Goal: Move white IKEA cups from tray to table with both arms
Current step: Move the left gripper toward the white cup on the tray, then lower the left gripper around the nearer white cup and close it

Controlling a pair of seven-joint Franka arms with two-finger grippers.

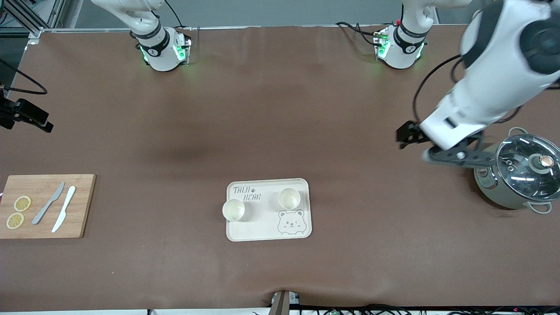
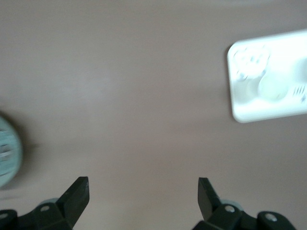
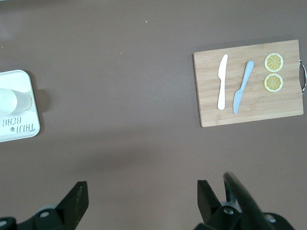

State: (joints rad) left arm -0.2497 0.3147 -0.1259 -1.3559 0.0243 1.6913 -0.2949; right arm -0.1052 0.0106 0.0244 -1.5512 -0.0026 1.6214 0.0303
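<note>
Two cream-white cups stand upright on the bear tray in the middle of the table. One cup is at the tray's edge toward the right arm's end; the other cup is beside it, slightly farther from the front camera. My left gripper is open and empty, up over bare table between the tray and the pot; in the left wrist view the tray shows blurred with one cup. My right gripper is open and empty over bare table; it shows at the edge of the front view. Its wrist view shows the tray's edge and one cup.
A steel pot with a glass lid stands at the left arm's end of the table, close to the left hand. A wooden cutting board with two knives and two lemon slices lies at the right arm's end; it also shows in the right wrist view.
</note>
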